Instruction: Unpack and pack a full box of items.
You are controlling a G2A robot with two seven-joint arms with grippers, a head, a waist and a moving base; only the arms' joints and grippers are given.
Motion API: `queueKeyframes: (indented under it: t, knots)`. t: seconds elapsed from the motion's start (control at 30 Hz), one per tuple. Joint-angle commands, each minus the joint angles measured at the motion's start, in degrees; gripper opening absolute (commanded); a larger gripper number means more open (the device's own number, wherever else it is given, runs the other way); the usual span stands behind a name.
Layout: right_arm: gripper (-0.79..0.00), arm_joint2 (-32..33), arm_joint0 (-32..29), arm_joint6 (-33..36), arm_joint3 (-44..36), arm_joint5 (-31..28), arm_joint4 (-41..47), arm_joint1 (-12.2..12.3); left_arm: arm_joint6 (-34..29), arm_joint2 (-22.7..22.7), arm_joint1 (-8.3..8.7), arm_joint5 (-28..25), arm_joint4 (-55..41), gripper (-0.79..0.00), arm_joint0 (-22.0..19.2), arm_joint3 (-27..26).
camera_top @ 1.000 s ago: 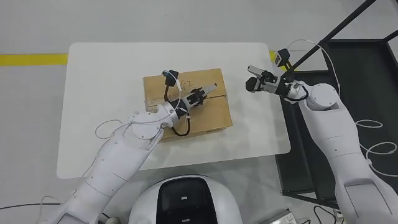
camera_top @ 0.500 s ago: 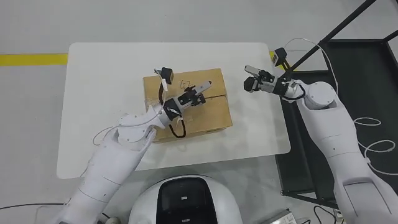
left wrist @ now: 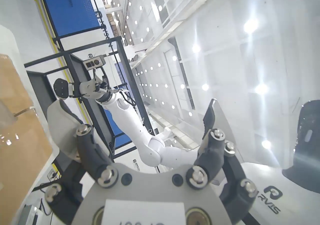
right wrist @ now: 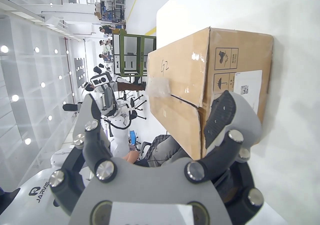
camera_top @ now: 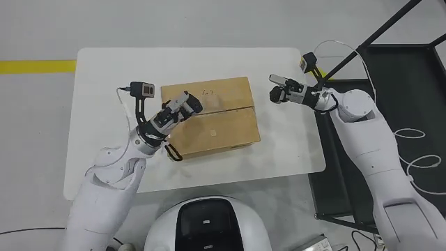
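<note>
Top view: white table [camera_top: 104,111], one closed cardboard box [camera_top: 216,122] at its centre, both top flaps down and meeting at a seam. Left gripper [camera_top: 185,102] sat over the box's left end. Right gripper [camera_top: 275,87] hung above bare table off the box's right end, apart from it, so the box lay between the two. Black rack [camera_top: 404,77] stood past the table's right edge; yellow line [camera_top: 35,65] ran along the floor on the left.

Left wrist view: left gripper [left wrist: 137,131] released, fingers spread wide with nothing in them; a strip of the box [left wrist: 17,101] at the frame's edge; blue panel [left wrist: 67,8] in the room beyond.

Right wrist view: right gripper [right wrist: 155,116] released and empty, facing the box [right wrist: 180,71] end-on; a patch of clear tape [right wrist: 158,87] over the seam; white label [right wrist: 247,86] on the end face.

Change: the left gripper had been over the middle of the box's top at the seam, and had drawn back to the left end; the right gripper had edged slightly nearer the box
</note>
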Motion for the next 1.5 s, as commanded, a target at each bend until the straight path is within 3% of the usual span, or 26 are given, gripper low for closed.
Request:
queueKeyframes:
  t: [0.0, 0.37, 0.73, 1.27, 1.47]
  knots:
    - [0.000, -0.4, 0.2, 0.3, -0.5, -0.4, -0.4, -0.1, 0.8, -1.6, 0.22, -0.1, 0.1, 0.000, 1.5, -0.6]
    - [0.000, -4.3, 3.1, 3.2, -2.5, -2.2, -0.8, -1.0, 4.7, -12.3, 1.37, -1.2, -3.3, 0.000, 8.0, 0.8]
    - [0.000, -14.4, 10.2, 7.8, -3.5, -2.2, 0.9, -4.0, 11.2, -22.4, 1.97, -0.5, -6.9, 0.000, 13.2, 1.7]
    - [0.000, -15.6, 11.4, 9.1, -2.1, -3.2, 2.0, -4.6, 12.2, -23.2, 2.01, 1.3, -5.9, 0.000, 13.3, 2.4]
    - [0.000, -18.9, 12.8, 6.4, -4.9, 0.2, 1.7, -5.8, 12.2, -23.2, 2.01, 1.3, -5.9, 0.000, 13.3, 2.4]
